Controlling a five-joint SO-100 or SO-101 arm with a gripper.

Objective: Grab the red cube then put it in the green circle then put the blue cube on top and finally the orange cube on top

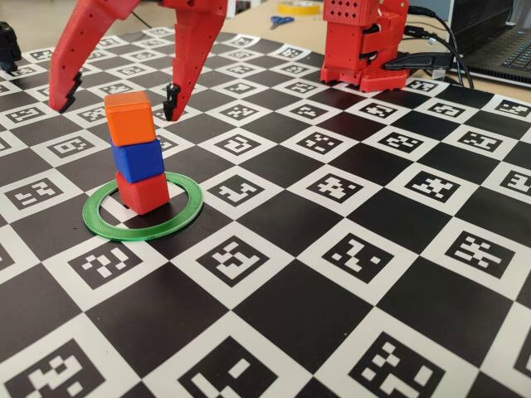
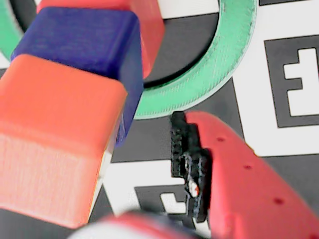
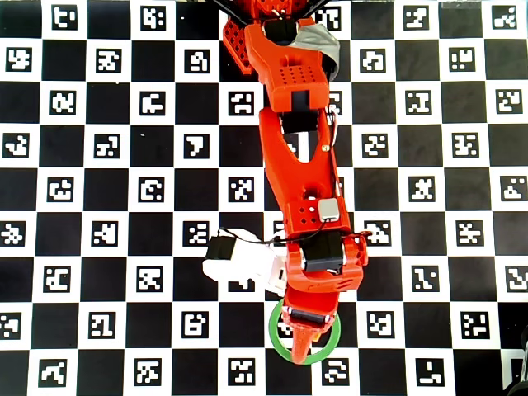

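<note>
The red cube (image 1: pixel 143 192) sits inside the green circle (image 1: pixel 184 217), with the blue cube (image 1: pixel 138 160) on it and the orange cube (image 1: pixel 129 118) on top. The stack leans a little. My gripper (image 1: pixel 117 106) is open, its two fingertips (image 1: pixel 172 106) wide apart on either side of the orange cube and clear of it. The wrist view shows the orange cube (image 2: pixel 55 149), blue cube (image 2: pixel 84 45), red cube (image 2: pixel 151 25) and green circle (image 2: pixel 219 64), with a gap to one black finger pad (image 2: pixel 192 164). In the overhead view the arm hides the cubes; part of the green circle (image 3: pixel 279 345) shows.
The arm's red base (image 1: pixel 363 46) stands at the back of the checkered marker mat (image 1: pixel 348 249). A laptop and cables (image 1: pixel 489 41) lie at the back right, scissors (image 1: pixel 280 20) and a tape roll behind the mat. A white camera mount (image 3: pixel 239 260) sticks out from the wrist.
</note>
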